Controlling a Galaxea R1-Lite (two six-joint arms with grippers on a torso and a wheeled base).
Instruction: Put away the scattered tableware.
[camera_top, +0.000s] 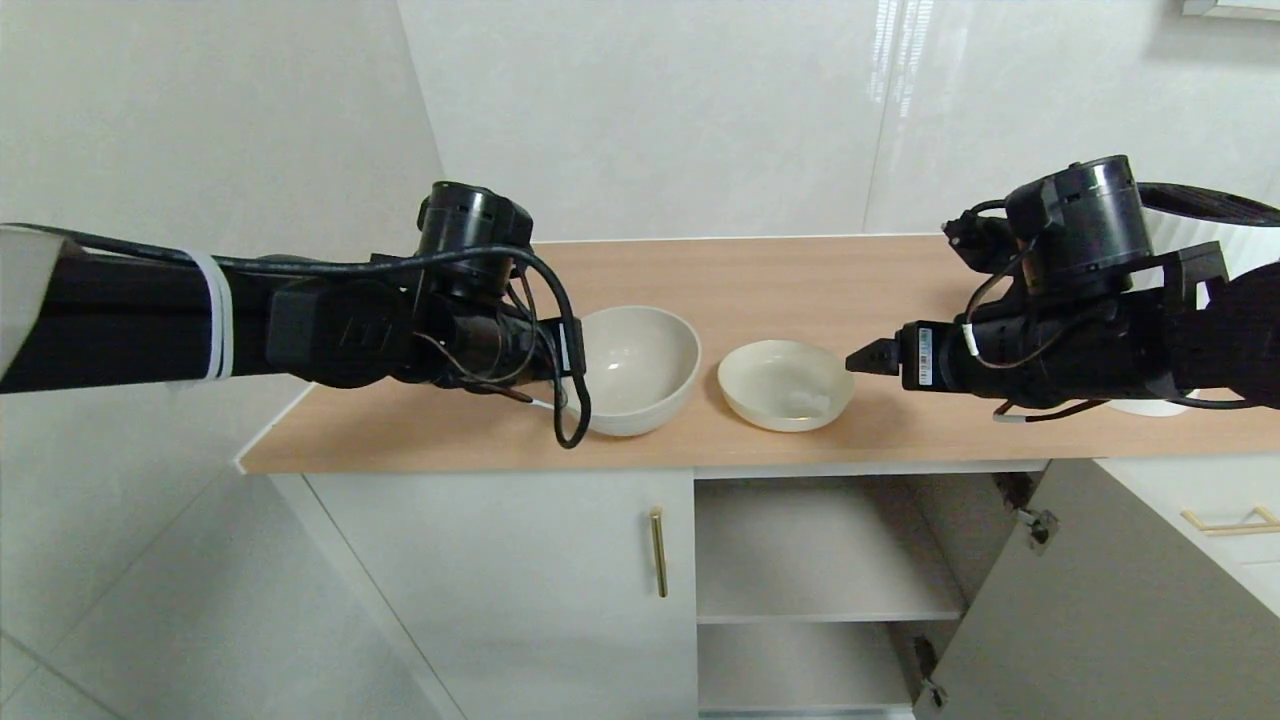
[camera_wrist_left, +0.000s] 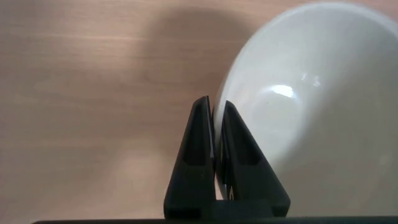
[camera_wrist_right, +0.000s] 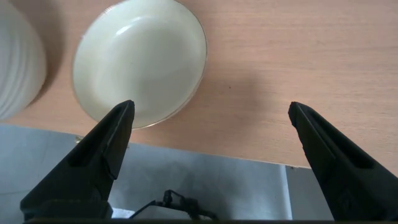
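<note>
Deep bowl (camera_top: 645, 365) rim is clamped by left gripper (camera_wrist_left: 216, 124), jaws nearly closed. Right gripper (camera_wrist_right: 210, 109) is held spread wide, empty, beside shallow bowl (camera_top: 785, 385). Bowls are set near counter (camera_top: 400, 440) front edge, narrow gap between.

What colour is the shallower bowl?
Cream shallower bowl, thin gold rim; best in the right wrist view.

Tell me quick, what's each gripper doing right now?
Left gripper: jaws shut on the deep bowl rim.
Right gripper: jaws open, holding nothing.
</note>
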